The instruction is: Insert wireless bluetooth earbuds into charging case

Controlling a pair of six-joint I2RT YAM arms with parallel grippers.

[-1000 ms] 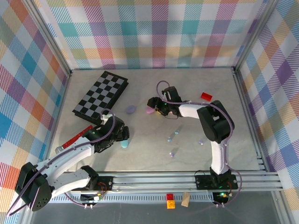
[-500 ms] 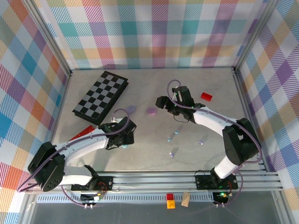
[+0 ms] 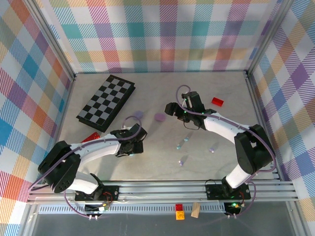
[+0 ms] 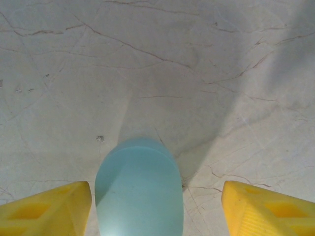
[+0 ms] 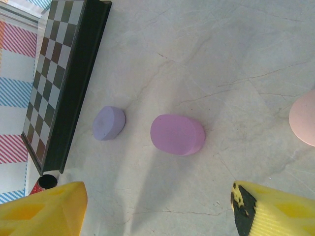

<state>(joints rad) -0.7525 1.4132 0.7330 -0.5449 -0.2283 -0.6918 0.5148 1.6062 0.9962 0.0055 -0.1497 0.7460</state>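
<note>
The left gripper had shifted right, narrowing astride the blue case for a grasp; the right gripper stayed wide.

The top camera sits above and behind my bases, looking down on the whole table from afar. My left wrist camera faces almost straight down, very near the surface, my left fingertips flanking a light blue case. My right wrist camera looks from higher, slanting toward the checkerboard. It shares the purple case and lavender case with the top view.
</note>
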